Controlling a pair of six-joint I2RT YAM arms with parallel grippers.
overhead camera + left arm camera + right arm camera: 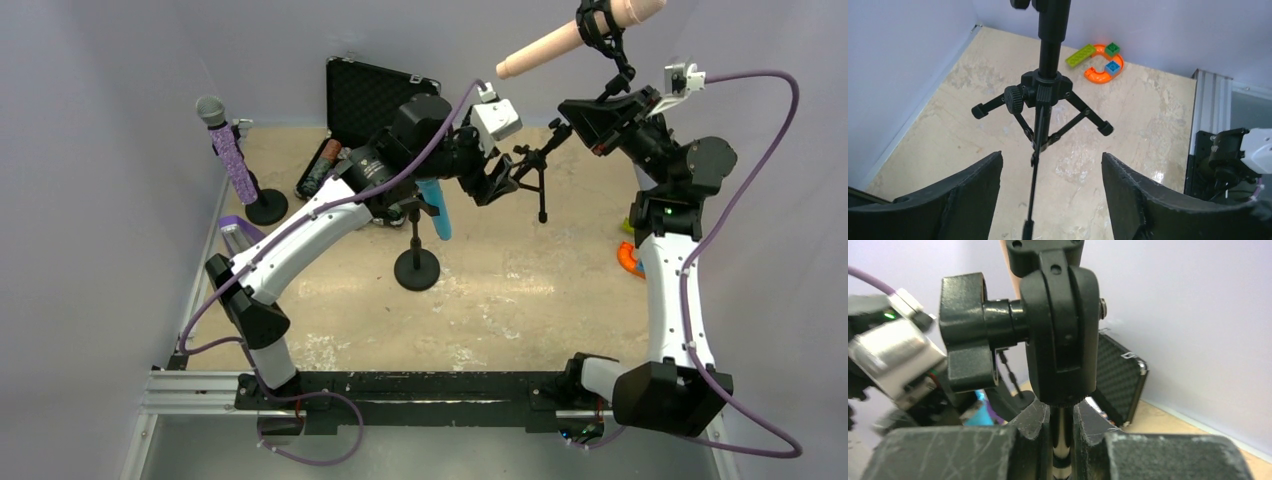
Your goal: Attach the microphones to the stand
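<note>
All three look mounted: the pink microphone [545, 50] in the clip of the tripod stand [1044, 90] at one o'clock, the blue microphone [436, 208] near centre, and the purple microphone [228, 150] at ten o'clock. The right hand [1062, 426] clenches the tripod's pole. The left hand [1050, 172] is released, jaws spread. Probably only letting go is left.

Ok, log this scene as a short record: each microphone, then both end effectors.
purple microphone: mounted on left round-base stand
blue microphone: at centre round-base stand, upper end hidden
pink microphone: clipped atop tripod stand
left end effector: open, facing tripod stand's legs
right end effector: shut on tripod stand's pole
</note>
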